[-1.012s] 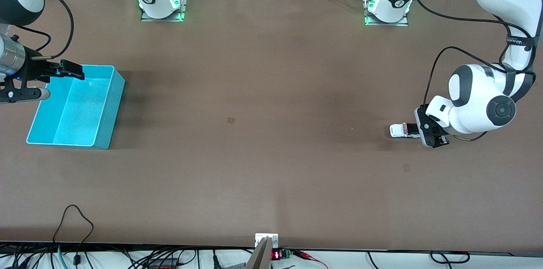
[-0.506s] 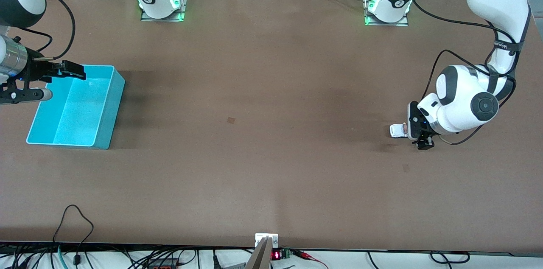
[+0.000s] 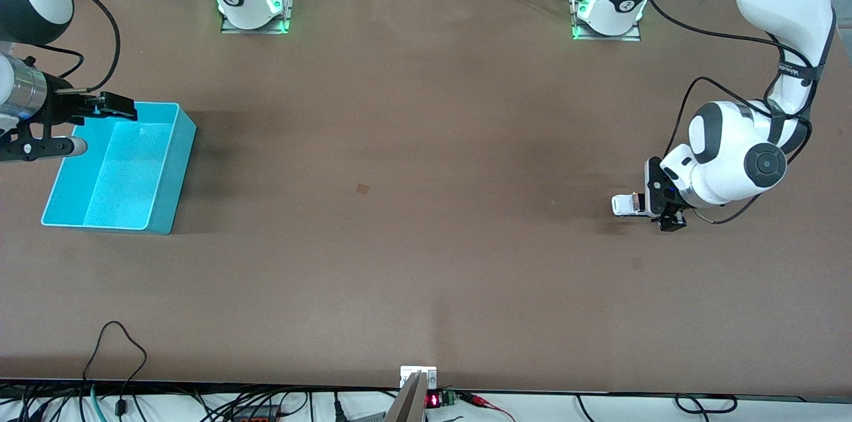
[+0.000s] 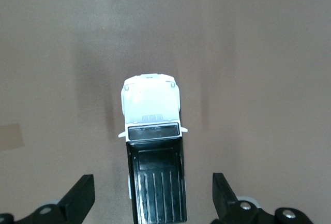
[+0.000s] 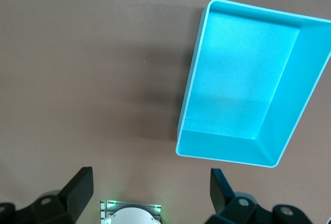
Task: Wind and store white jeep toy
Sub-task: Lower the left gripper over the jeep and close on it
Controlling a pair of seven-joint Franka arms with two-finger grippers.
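Observation:
The white jeep toy [image 3: 627, 205] stands on the brown table at the left arm's end, white hood and black roof [image 4: 155, 182] showing in the left wrist view. My left gripper [image 3: 655, 204] is low over its rear, open, with a black fingertip [image 4: 81, 195] on either side of the roof and a gap to each. My right gripper [image 3: 110, 109] hovers open and empty over the edge of the cyan bin [image 3: 174, 172] at the right arm's end of the table. The bin [image 5: 227, 149] holds nothing.
Both arm bases [image 3: 253, 6] [image 3: 609, 9] sit along the table edge farthest from the front camera. A small dark mark [image 3: 363, 189] lies mid-table. Cables [image 3: 116, 342] trail along the edge nearest the front camera.
The left wrist has turned and shifted over the jeep's rear, first toward its hood, then slightly back. The jeep has not moved. The right gripper has drifted only slightly.

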